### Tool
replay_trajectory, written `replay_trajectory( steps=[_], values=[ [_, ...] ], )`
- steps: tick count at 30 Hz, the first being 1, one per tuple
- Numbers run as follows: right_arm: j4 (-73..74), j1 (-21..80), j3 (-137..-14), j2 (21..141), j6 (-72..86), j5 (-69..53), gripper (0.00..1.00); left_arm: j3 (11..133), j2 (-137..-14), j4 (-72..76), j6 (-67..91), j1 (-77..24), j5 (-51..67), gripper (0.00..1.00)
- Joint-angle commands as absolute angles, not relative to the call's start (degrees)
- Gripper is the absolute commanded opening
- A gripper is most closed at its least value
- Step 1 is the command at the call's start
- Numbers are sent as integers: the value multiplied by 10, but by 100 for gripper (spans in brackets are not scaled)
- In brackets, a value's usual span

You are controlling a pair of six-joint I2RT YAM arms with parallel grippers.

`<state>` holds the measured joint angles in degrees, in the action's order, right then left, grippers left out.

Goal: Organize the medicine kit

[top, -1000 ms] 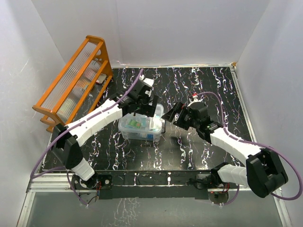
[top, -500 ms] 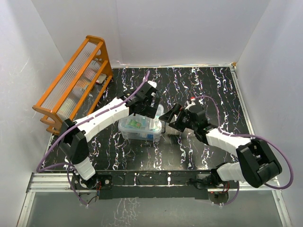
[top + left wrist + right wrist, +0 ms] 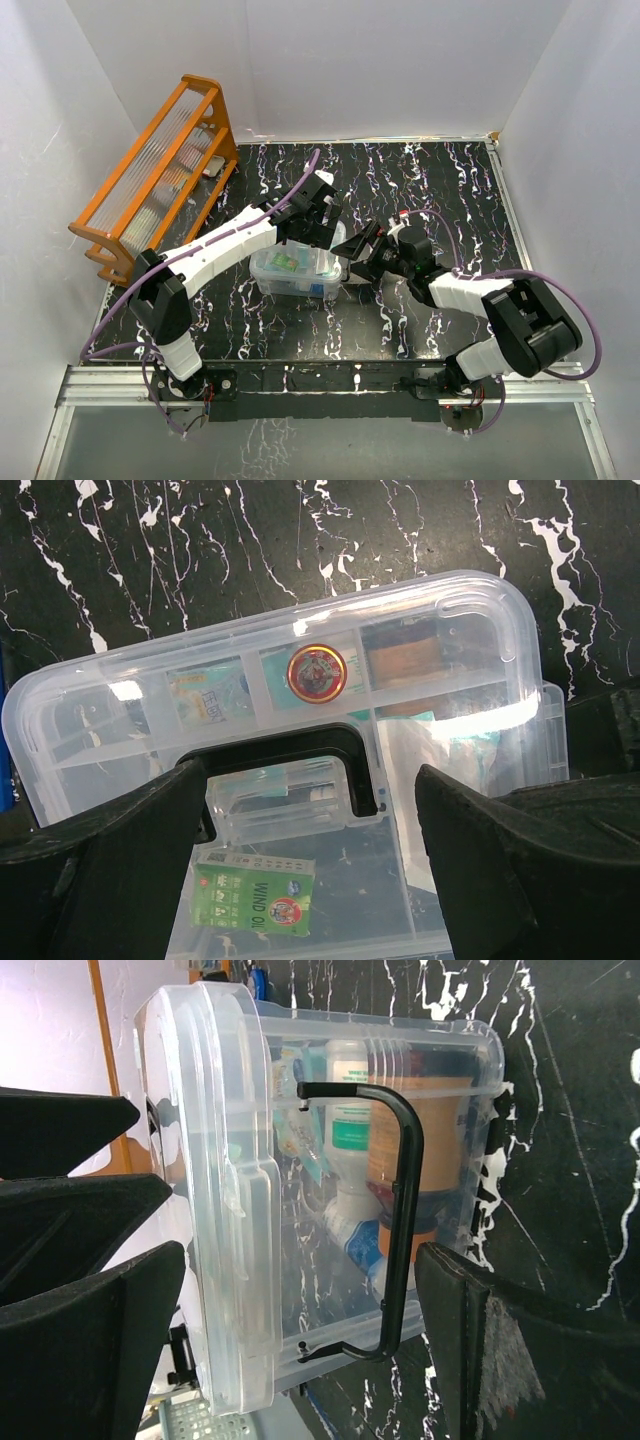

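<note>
On the bench (image 3: 440, 180), between the two arms, sits the kit (image 3: 285, 275), a stiff, slick clear box, probably light, with bottles loose inside. Its lid (image 3: 450, 610) lies on top, so the dark handle (image 3: 285, 745) looks the surest hold. The left fingers (image 3: 110, 870) straddle that handle, spread and gripping nothing. The right fingers (image 3: 520, 1360) gape, empty, either side of the wire clip (image 3: 405, 1210) at the kit's end.

medicine kit (image 3: 250, 1290): lidded, bottles (image 3: 352, 1135) inside | right pincer (image 3: 300, 1295): jaws spread wide

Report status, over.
Left gripper open, straddling black lid handle. Right gripper open beside clear plastic rectangular box, at black wire latch. Clear lid on. Nothing blocking.
</note>
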<state>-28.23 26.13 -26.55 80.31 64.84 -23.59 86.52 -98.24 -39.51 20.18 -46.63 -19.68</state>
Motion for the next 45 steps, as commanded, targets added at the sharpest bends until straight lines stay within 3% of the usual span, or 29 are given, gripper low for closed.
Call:
replay_trajectory(
  steps=[1,10,22,33,45],
  values=[
    [-350,262,-274,814,681,-268,98,849,-1004,-461,200,-468,-207,83],
    [-205,262,-324,766,640,-224,80,846,-999,-462,207,-467,-207,83],
    [-69,263,-383,730,585,-185,68,846,-1015,-469,209,-468,-208,83],
    [22,271,-439,737,538,-140,59,845,-1025,-471,209,-468,-203,83],
    [94,303,-495,750,514,-105,56,836,-1034,-466,211,-468,-199,83]
  ],
)
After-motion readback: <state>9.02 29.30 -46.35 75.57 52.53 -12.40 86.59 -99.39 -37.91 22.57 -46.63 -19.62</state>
